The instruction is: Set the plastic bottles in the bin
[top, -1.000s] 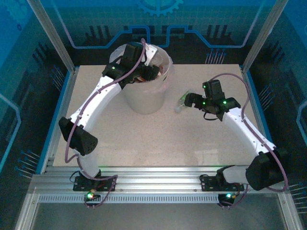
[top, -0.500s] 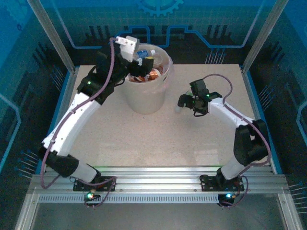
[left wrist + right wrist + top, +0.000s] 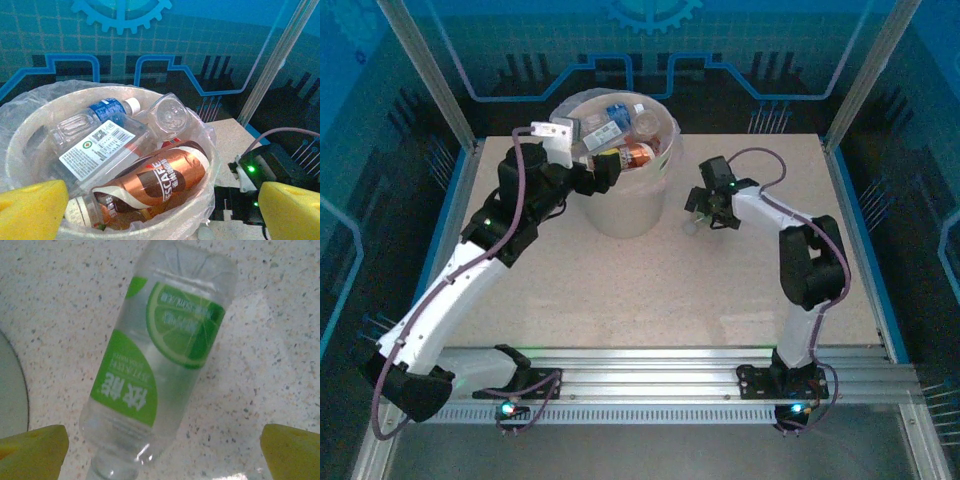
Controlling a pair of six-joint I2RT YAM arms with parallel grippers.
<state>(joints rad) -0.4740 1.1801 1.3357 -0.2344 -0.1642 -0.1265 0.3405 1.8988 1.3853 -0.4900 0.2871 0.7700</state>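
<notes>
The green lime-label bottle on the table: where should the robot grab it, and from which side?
Probably across the middle of its labelled body, coming straight down from above. The green lime-label bottle lies flat on its side on the table, and the right gripper hangs over it open, a finger on either side of its narrow width.

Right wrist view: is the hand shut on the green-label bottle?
No, the green-label bottle lies flat on the table, with both yellow fingers standing wide apart and clear of its sides.
</notes>
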